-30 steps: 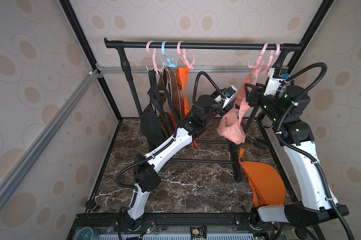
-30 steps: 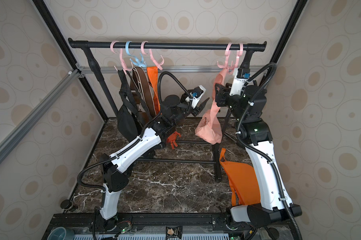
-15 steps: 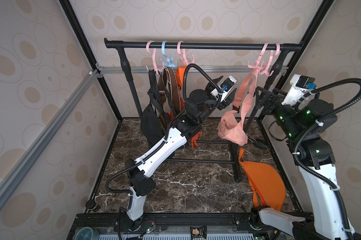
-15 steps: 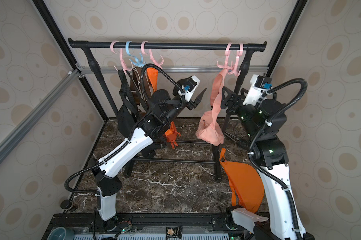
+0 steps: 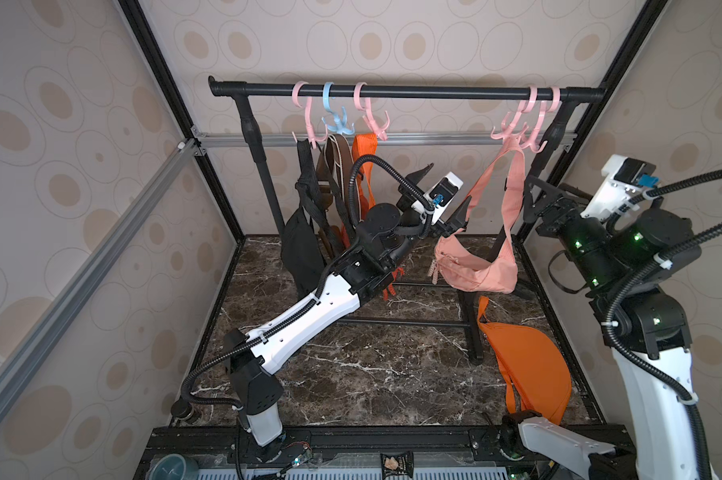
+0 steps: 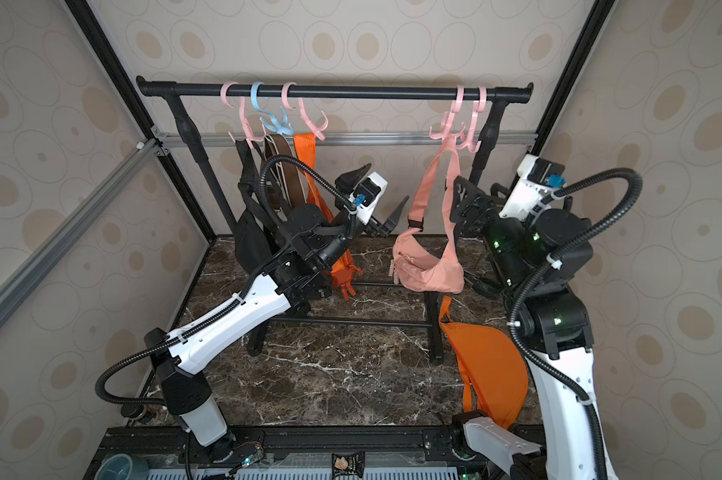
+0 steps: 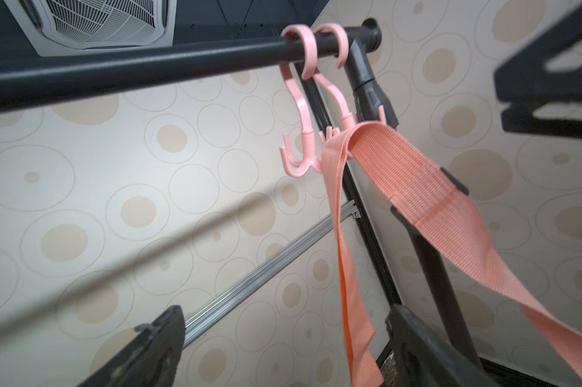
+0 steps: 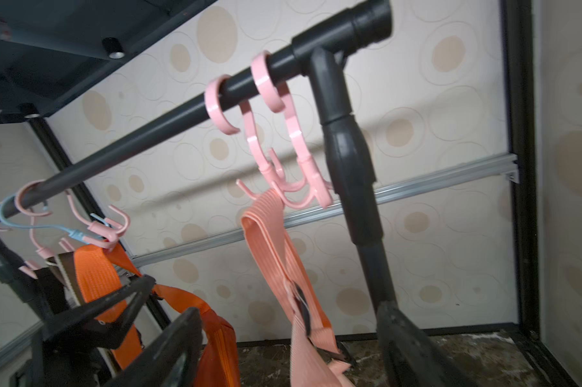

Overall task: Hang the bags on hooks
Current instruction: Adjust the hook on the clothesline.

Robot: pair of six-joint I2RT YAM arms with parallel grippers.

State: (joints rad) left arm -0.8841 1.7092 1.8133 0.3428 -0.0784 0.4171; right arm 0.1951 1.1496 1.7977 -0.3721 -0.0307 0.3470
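No legible text anywhere (labels unreadable); none

The bag (image 5: 477, 268) hangs from a hook (image 5: 510, 124) at the rail's (image 5: 434, 92) right end; a second bag (image 5: 529, 365) lies on the bench (image 5: 372, 374) before it.

Beige circle-patterned walls (image 5: 392, 41); dark veined marble floor (image 5: 372, 374)
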